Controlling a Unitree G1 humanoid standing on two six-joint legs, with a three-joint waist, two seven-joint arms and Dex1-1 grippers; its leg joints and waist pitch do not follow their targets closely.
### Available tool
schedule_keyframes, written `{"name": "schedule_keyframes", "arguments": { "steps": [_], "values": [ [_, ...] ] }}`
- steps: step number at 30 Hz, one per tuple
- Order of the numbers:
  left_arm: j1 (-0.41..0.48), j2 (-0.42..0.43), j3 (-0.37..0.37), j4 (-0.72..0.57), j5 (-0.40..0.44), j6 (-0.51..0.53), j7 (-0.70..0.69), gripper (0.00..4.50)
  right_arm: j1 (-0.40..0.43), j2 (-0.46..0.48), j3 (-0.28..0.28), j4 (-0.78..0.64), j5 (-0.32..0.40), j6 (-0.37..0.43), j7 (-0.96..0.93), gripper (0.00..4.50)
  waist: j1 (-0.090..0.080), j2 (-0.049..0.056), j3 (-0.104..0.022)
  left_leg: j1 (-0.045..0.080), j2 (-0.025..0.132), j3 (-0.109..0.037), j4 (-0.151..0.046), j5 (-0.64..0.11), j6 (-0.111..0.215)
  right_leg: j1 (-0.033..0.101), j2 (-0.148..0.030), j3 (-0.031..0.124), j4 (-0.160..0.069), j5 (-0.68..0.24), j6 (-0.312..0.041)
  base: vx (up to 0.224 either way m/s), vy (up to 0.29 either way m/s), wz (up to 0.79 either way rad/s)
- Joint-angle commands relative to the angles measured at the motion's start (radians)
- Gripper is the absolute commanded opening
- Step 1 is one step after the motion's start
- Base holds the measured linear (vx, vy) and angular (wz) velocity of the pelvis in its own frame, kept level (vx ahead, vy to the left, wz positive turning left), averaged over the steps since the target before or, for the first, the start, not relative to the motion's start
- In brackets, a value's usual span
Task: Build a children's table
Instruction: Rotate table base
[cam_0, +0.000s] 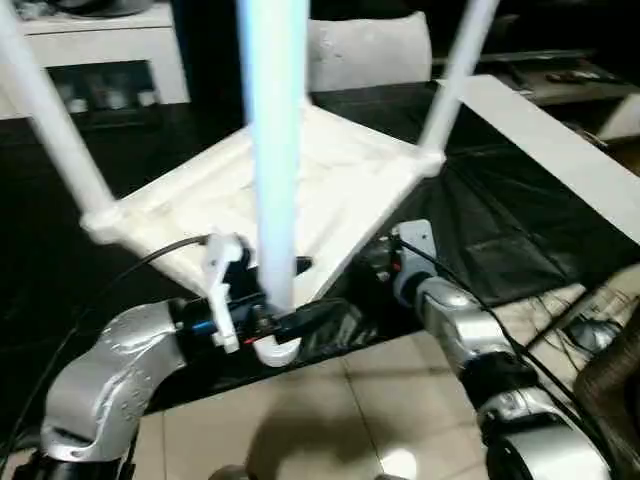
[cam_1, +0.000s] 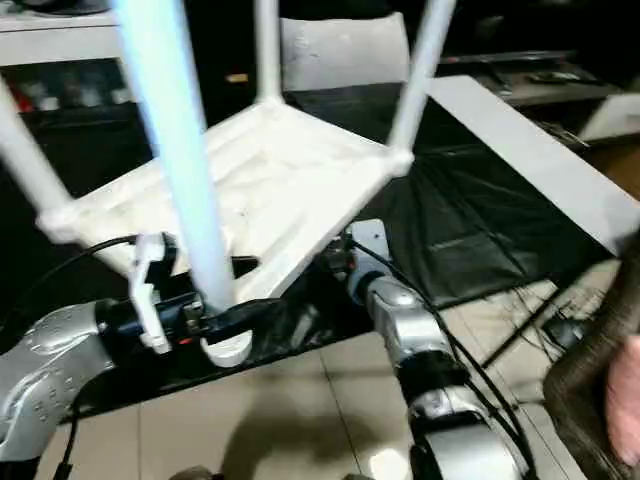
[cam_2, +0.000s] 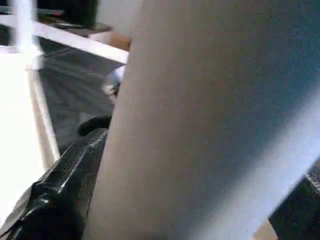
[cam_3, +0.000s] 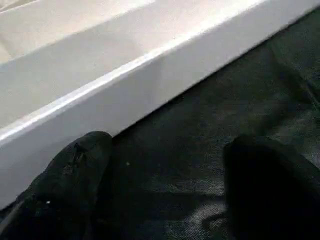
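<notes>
The tabletop (cam_0: 300, 190) lies upside down on the dark mat (cam_0: 500, 220) ahead of the robot, ribbed underside up, and legs stand in its corner sockets: one at the left corner (cam_0: 50, 110), one at the right corner (cam_0: 455, 70), one at the far corner (cam_1: 266, 50), and the near leg (cam_0: 272, 150) rising right in front of the camera. The left gripper (cam_0: 275, 325) sits low at that near leg's base, its black fingers (cam_2: 65, 185) spread to either side of the shaft rather than clamped on it. Over on the right, the right gripper (cam_3: 165, 190) hovers by the tabletop's near-right edge, fingers wide apart with only mat between them, holding nothing. Judging the handling now: this looks like light hollow plastic, stiff enough to push on, but smooth and tapered, so a leg would likely slip if pinched high up. The safest hold seems low on the shaft near the socket, or on the tabletop's straight rim, where the rim gives the pads a flat face. With tall legs up, a careless nudge could tip the whole piece.
</notes>
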Motion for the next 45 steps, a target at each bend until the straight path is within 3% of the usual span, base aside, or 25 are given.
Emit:
{"name": "schedule_keyframes", "arguments": {
  "steps": [1, 8, 9, 13, 17, 20, 21, 23, 24, 26, 28, 30, 32, 35, 38, 39, 40, 41, 42, 43, 44, 45],
  "values": [
    [-0.033, -0.033, -0.065, -0.012, -0.010, -0.003, 0.004, 4.44, -0.042, 0.049, 0.029, 0.027, 0.000, -0.025, 0.042, 4.50, 0.004, 0.005, -0.066, 0.005, 0.019, 0.006, -0.077, -0.071, 0.003, 0.057, -0.060, 0.059, -0.068, 0.078, -0.218, 0.000, 0.000, 0.00],
    [-0.101, -0.107, -0.120, 0.047, 0.032, -0.044, 0.020, 4.44, -0.063, 0.095, 0.068, 0.067, -0.022, -0.081, 0.119, 4.50, 0.000, 0.000, -0.064, 0.007, 0.020, 0.017, -0.074, -0.080, 0.022, 0.051, -0.061, 0.064, -0.075, 0.043, -0.214, 0.000, 0.000, 0.00],
    [-0.122, -0.118, -0.129, 0.070, 0.044, -0.061, 0.021, 4.44, -0.066, 0.103, 0.071, 0.081, -0.028, -0.096, 0.142, 4.50, 0.000, 0.006, -0.065, 0.006, 0.021, 0.015, -0.075, -0.090, 0.020, 0.052, -0.062, 0.064, -0.075, 0.027, -0.214, 0.000, 0.000, 0.00],
    [-0.176, -0.143, -0.139, 0.134, 0.071, -0.099, 0.021, 4.44, -0.069, 0.110, 0.073, 0.100, -0.040, -0.116, 0.163, 4.50, -0.003, 0.001, -0.064, 0.009, 0.023, 0.016, -0.076, -0.107, 0.021, 0.049, -0.062, 0.065, -0.078, 0.008, -0.220, 0.000, 0.000, 0.00],
    [-0.279, -0.171, -0.118, 0.297, 0.162, -0.210, 0.067, 4.44, -0.069, 0.094, 0.029, 0.124, -0.047, -0.147, 0.078, 4.50, -0.001, 0.005, -0.063, 0.010, 0.020, 0.017, -0.077, -0.117, 0.020, 0.048, -0.060, 0.067, -0.083, 0.000, -0.222, 0.000, 0.000, 0.00],
    [-0.324, -0.167, -0.096, 0.386, 0.205, -0.272, 0.094, 4.44, -0.056, 0.073, -0.007, 0.117, -0.035, -0.156, 0.041, 4.50, 0.001, 0.000, -0.066, 0.012, 0.020, 0.017, -0.078, -0.123, 0.018, 0.049, -0.062, 0.070, -0.081, -0.007, -0.217, 0.000, 0.000, 0.00],
    [-0.344, -0.164, -0.088, 0.424, 0.219, -0.295, 0.107, 4.44, -0.049, 0.063, -0.023, 0.114, -0.029, -0.162, 0.033, 4.50, 0.004, 0.001, -0.068, 0.017, 0.020, 0.019, -0.076, -0.110, 0.025, 0.046, -0.059, 0.072, -0.081, 0.018, -0.213, 0.000, 0.000, 0.00],
    [-0.388, -0.160, -0.060, 0.514, 0.246, -0.349, 0.147, 4.44, -0.013, 0.033, -0.058, 0.083, -0.012, -0.167, 0.024, 4.50, 0.012, 0.000, -0.067, 0.018, 0.018, 0.020, -0.076, -0.105, 0.031, 0.047, -0.058, 0.073, -0.082, 0.026, -0.210, 0.000, 0.000, 0.00],
    [-0.408, -0.155, -0.043, 0.561, 0.259, -0.376, 0.169, 4.44, 0.020, 0.012, -0.079, 0.048, -0.002, -0.164, 0.022, 4.50, 0.020, 0.004, -0.070, 0.024, 0.020, 0.021, -0.075, -0.100, 0.032, 0.045, -0.058, 0.075, -0.079, 0.047, -0.207, 0.000, 0.000, 0.00],
    [-0.421, -0.153, -0.030, 0.596, 0.268, -0.401, 0.180, 4.44, 0.048, -0.004, -0.090, 0.018, 0.002, -0.163, 0.024, 4.50, 0.021, -0.003, -0.068, 0.018, 0.016, 0.020, -0.077, -0.092, 0.035, 0.050, -0.054, 0.076, -0.079, 0.058, -0.201, 0.000, 0.000, 0.00],
    [-0.429, -0.149, -0.021, 0.627, 0.279, -0.427, 0.183, 4.44, 0.085, -0.019, -0.099, -0.028, 0.006, -0.156, 0.031, 4.50, 0.025, -0.001, -0.071, 0.020, 0.016, 0.021, -0.076, -0.086, 0.035, 0.049, -0.054, 0.076, -0.080, 0.056, -0.197, 0.000, 0.000, 0.00],
    [-0.414, -0.148, 0.003, 0.632, 0.277, -0.434, 0.203, 4.44, 0.164, -0.042, -0.118, -0.144, 0.017, -0.126, 0.031, 4.50, 0.023, 0.000, -0.071, 0.020, 0.017, 0.020, -0.077, -0.085, 0.039, 0.048, -0.054, 0.077, -0.079, 0.076, -0.208, 0.000, 0.000, 0.00],
    [-0.406, -0.149, 0.011, 0.627, 0.270, -0.431, 0.207, 4.44, 0.186, -0.048, -0.123, -0.178, 0.019, -0.116, 0.029, 4.50, 0.024, -0.002, -0.070, 0.021, 0.018, 0.022, -0.078, -0.101, 0.043, 0.046, -0.056, 0.077, -0.082, 0.058, -0.212, 0.000, 0.000, 0.00],
    [-0.313, -0.159, 0.023, 0.528, 0.237, -0.400, 0.225, 4.44, 0.290, -0.065, -0.123, -0.375, 0.033, -0.053, 0.033, 4.50, 0.026, -0.002, -0.068, 0.018, 0.021, 0.021, -0.080, -0.103, 0.054, 0.047, -0.057, 0.078, -0.084, 0.051, -0.209, 0.000, 0.000, 0.00],
    [-0.190, -0.162, 0.024, 0.379, 0.205, -0.301, 0.266, 4.44, 0.365, -0.067, -0.105, -0.557, 0.064, 0.045, 0.044, 4.50, 0.027, -0.001, -0.065, 0.020, 0.025, 0.022, -0.083, -0.120, 0.052, 0.046, -0.053, 0.078, -0.085, 0.025, -0.202, 0.000, 0.000, 0.00],
    [-0.125, -0.158, 0.023, 0.311, 0.196, -0.283, 0.277, 4.44, 0.398, -0.066, -0.095, -0.644, 0.084, 0.098, 0.043, 4.50, 0.023, -0.002, -0.061, 0.020, 0.024, 0.023, -0.085, -0.140, 0.054, 0.040, -0.051, 0.078, -0.092, -0.011, -0.192, 0.000, 0.000, 0.00],
    [-0.114, -0.157, 0.023, 0.299, 0.195, -0.281, 0.278, 4.44, 0.403, -0.065, -0.093, -0.659, 0.087, 0.107, 0.042, 4.50, 0.024, -0.001, -0.061, 0.020, 0.025, 0.021, -0.086, -0.148, 0.052, 0.042, -0.052, 0.078, -0.093, -0.029, -0.185, 0.000, 0.000, 0.00],
    [-0.061, -0.156, 0.025, 0.250, 0.183, -0.282, 0.283, 4.44, 0.430, -0.066, -0.080, -0.726, 0.096, 0.147, 0.039, 4.50, 0.019, -0.007, -0.056, 0.023, 0.024, 0.025, -0.089, -0.185, 0.043, 0.032, -0.048, 0.079, -0.103, -0.103, -0.170, 0.000, 0.000, 0.00],
    [-0.015, -0.155, 0.027, 0.207, 0.175, -0.286, 0.290, 4.44, 0.455, -0.066, -0.067, -0.787, 0.106, 0.184, 0.035, 4.50, 0.021, -0.008, -0.054, 0.022, 0.025, 0.023, -0.091, -0.202, 0.037, 0.033, -0.051, 0.079, -0.105, -0.142, -0.160, 0.000, 0.000, 0.00],
    [0.035, -0.155, 0.031, 0.162, 0.175, -0.297, 0.301, 4.44, 0.486, -0.062, -0.055, -0.860, 0.126, 0.234, 0.028, 4.50, 0.022, -0.008, -0.049, 0.021, 0.027, 0.021, -0.095, -0.228, 0.027, 0.030, -0.052, 0.082, -0.112, -0.205, -0.134, 0.000, 0.000, 0.00],
    [0.035, -0.155, 0.031, 0.162, 0.175, -0.297, 0.301, 4.44, 0.486, -0.062, -0.055, -0.860, 0.126, 0.234, 0.028, 4.50, 0.020, -0.006, -0.047, 0.023, 0.027, 0.021, -0.098, -0.257, 0.018, 0.022, -0.049, 0.083, -0.117, -0.253, -0.109, 0.000, 0.000, 0.00],
    [0.075, -0.160, 0.042, 0.126, 0.185, -0.319, 0.318, 4.44, 0.521, -0.065, -0.039, -0.926, 0.128, 0.281, 0.020, 4.50, 0.021, -0.010, -0.046, 0.026, 0.023, 0.020, -0.098, -0.276, 0.007, 0.017, -0.048, 0.082, -0.121, -0.307, -0.088, 0.000, 0.000, 0.00]
  ]
}}
